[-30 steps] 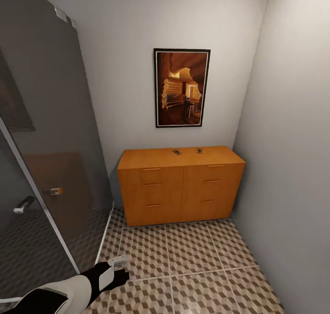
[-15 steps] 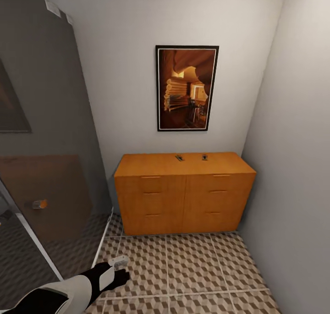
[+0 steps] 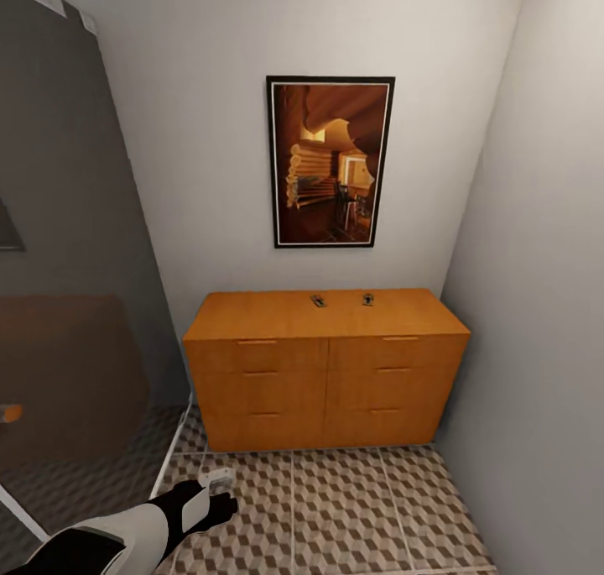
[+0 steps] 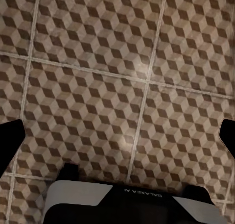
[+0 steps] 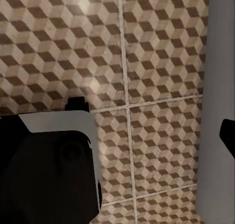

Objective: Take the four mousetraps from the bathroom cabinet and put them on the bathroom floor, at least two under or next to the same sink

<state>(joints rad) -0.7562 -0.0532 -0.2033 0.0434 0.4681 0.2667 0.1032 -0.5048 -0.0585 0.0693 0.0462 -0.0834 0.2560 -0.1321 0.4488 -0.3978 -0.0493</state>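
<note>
Closer now, the camera faces the cabinet (image 3: 327,365), which looms larger than before. Left gripper (image 3: 220,495) hangs low over the bathroom floor (image 3: 352,508), fingers (image 4: 11,140) spread wide, empty. Two mousetraps (image 3: 319,300) lie on the cabinet top. Right gripper: cannot tell.

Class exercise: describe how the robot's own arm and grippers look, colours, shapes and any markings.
In the head view the left arm has a white shell with black sections, ending in a black wrist and pale left gripper. The left wrist view shows a black-and-white housing bearing small mirrored lettering, with black fingertips at the edges.
</note>
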